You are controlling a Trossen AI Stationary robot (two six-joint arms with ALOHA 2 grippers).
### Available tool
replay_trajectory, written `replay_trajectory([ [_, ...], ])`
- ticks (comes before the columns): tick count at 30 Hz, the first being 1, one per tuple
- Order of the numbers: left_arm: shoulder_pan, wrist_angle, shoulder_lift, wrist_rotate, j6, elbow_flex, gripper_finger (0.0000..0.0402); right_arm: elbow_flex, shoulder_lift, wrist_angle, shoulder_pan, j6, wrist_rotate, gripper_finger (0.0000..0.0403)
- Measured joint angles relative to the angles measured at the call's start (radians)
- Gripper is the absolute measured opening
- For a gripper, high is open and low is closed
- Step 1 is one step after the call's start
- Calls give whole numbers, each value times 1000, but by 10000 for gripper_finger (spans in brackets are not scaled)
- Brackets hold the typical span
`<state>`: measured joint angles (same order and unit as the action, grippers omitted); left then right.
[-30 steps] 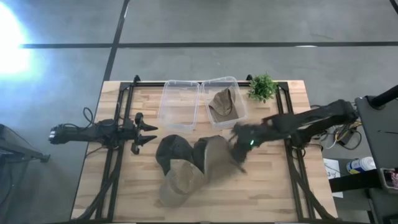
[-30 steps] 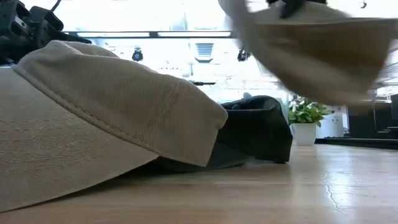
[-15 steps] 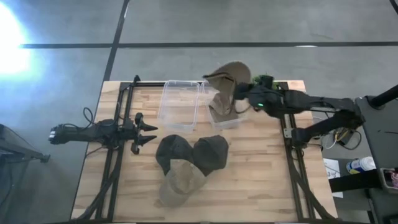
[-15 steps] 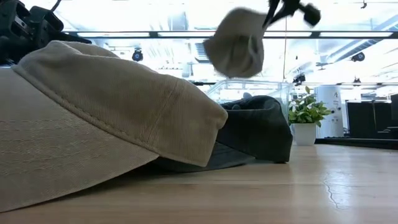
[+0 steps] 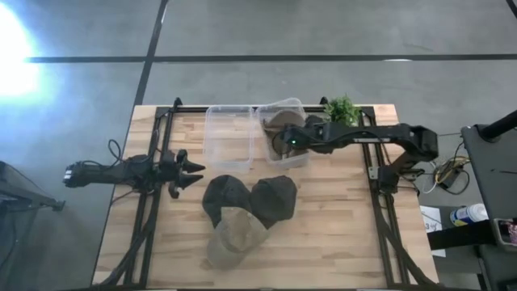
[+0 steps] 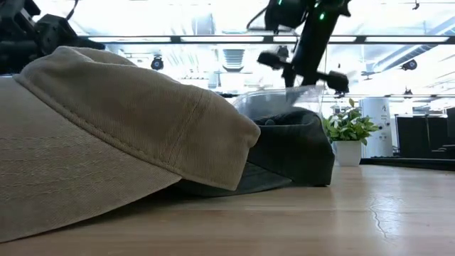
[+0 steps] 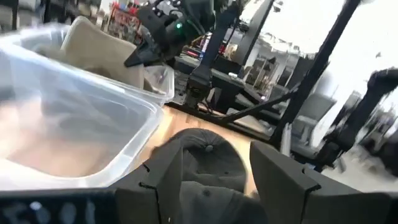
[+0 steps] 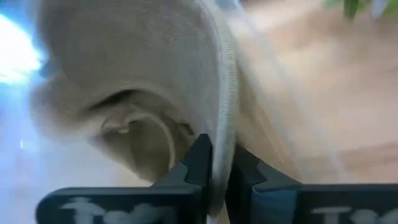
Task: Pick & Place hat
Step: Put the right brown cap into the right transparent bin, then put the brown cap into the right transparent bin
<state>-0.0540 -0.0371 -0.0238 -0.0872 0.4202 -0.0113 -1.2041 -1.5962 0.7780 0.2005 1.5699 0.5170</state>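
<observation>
A tan hat [image 8: 124, 62] fills the right wrist view, and my right gripper [image 8: 216, 149] is shut on it. In the high view this gripper [image 5: 280, 139] reaches from the table's right into the right-hand clear bin [image 5: 300, 105], where tan hat cloth [image 5: 281, 120] shows. Two dark hats [image 5: 226, 194] [image 5: 276, 192] and another tan hat [image 5: 234, 233] lie on the table in a cluster, overlapping. My left gripper [image 5: 190, 168] waits open at the table's left, just left of the cluster; the left wrist view shows a dark hat [image 7: 205, 162] beyond its fingers. My right gripper pinches the tan hat's stitched edge [image 8: 227, 118] between its two fingers, which lie across that edge. The arm comes from the table's right, slanting down into the bin. The hat hangs into the bin; what it rests on there is hidden.
A second clear bin [image 5: 212, 113] stands left of the right-hand one. A small green plant [image 5: 341, 111] sits at the far right corner. Black rails [image 5: 157, 202] run along both table sides. Bare wood lies near and to the right [image 5: 339, 234].
My right gripper has carried the tan hat up from the middle of the table, toward the far edge, and down into the right-hand bin, staying shut on it. The hat swung high above the bin half a second ago and now is held at its top, partly above the rim.
</observation>
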Motion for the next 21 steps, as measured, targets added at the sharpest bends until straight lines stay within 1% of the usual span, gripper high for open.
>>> replay_trajectory([
  [3,0,0,0,0,150,0,181,-2,-41,19,-1,-58,-81,50],
  [7,0,-1,0,0,363,0,181,-38,-37,77,-7,-121,-93,77],
  [9,0,-1,0,0,451,0,181,-55,-21,100,-14,-183,-57,89],
  [12,0,-4,0,0,620,0,181,-97,24,109,-28,-289,37,102],
  [15,0,-4,0,-1,760,0,181,-145,66,109,-42,-430,105,111],
  [18,0,-6,0,-3,828,0,181,-200,99,102,-63,-598,113,117],
  [21,0,-14,0,-26,887,0,181,-254,121,103,-88,-700,108,122],
])
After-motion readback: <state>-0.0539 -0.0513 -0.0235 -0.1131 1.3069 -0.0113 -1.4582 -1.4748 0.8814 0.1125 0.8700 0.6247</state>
